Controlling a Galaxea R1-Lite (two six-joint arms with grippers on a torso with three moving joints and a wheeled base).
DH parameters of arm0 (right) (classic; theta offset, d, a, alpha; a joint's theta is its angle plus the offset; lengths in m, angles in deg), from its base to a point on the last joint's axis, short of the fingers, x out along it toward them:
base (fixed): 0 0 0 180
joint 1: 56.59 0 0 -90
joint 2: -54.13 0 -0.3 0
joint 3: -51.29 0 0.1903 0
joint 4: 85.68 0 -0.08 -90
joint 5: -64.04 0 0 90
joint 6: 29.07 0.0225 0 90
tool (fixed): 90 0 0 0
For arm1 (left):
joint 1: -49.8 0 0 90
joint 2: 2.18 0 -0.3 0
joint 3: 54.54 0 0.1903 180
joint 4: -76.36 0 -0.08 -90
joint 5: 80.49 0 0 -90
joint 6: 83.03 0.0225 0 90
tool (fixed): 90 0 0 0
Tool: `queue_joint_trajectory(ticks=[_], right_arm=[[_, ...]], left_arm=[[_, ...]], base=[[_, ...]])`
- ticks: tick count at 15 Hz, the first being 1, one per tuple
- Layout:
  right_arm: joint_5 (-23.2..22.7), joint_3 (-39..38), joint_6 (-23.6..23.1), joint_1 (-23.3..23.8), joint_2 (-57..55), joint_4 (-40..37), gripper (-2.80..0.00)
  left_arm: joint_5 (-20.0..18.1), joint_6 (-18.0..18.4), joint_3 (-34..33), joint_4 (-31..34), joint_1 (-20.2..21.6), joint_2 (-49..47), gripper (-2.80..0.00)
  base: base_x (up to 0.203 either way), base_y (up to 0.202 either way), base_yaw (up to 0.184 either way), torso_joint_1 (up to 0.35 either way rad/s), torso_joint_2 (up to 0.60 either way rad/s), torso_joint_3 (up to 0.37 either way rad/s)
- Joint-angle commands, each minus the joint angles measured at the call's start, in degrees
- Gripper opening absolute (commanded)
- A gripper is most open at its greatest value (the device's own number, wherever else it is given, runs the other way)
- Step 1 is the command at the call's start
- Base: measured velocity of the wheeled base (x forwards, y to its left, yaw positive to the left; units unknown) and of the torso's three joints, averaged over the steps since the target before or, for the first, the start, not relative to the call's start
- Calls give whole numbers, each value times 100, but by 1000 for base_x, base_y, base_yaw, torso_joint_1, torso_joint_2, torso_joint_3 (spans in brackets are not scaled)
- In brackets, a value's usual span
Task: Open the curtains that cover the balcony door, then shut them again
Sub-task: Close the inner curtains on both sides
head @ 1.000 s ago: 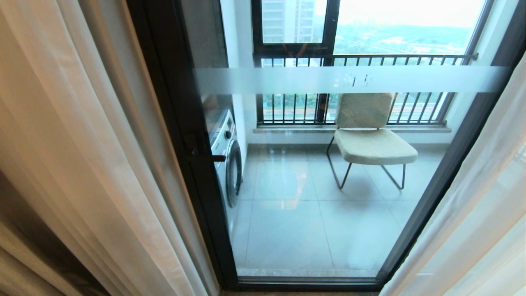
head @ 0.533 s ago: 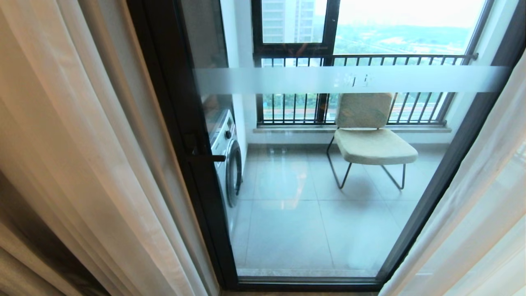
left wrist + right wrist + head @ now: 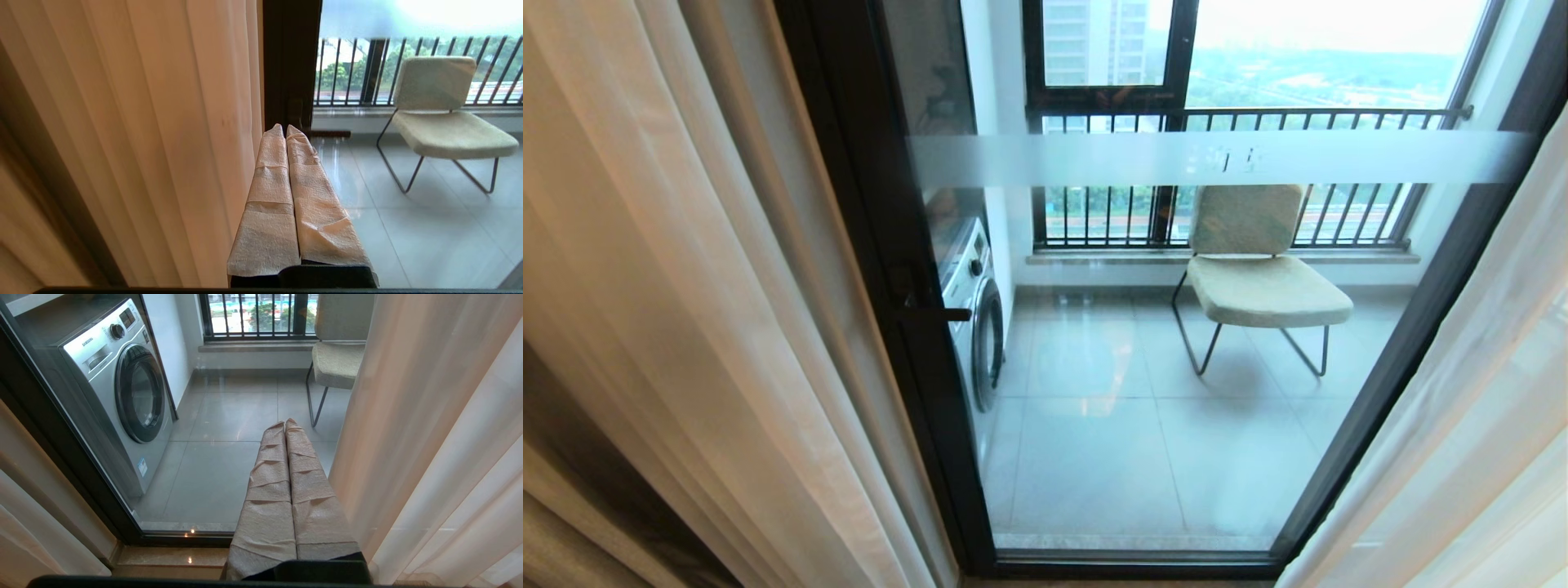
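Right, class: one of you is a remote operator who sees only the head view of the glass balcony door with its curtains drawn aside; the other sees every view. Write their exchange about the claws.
Operator: No arms in my view. Where is the left claw?
Observer: The left claw, wrapped in pale crinkled padding, is shut and empty beside the cream pleated left curtain.
Operator: And the right claw?
Observer: The right claw is shut and empty, close beside the white sheer right curtain.
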Motion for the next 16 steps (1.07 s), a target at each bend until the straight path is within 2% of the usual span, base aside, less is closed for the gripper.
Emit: queue_joint_trajectory(ticks=[1,2,7,10,16], right_arm=[[1,0,-2,-5,-7,5,-280],[1,0,-1,4,-15,5,-280],[1,0,-2,-5,-7,5,-280],[1,0,5,-5,-7,5,-280],[1,0,-2,-3,-7,5,-280]], left_arm=[[5,0,323,-416,-1,-1011,-280],[9,1,390,-637,3,-1226,0],[81,-8,656,-1067,36,-1909,0],[343,-190,1019,-1243,41,-2366,0],[503,-471,1802,-1283,41,-3251,0]], base=[[0,0,0,0,0,0],[0,0,0,0,0,0],[0,0,0,0,0,0],[0,0,0,0,0,0],[0,0,0,0,0,0]])
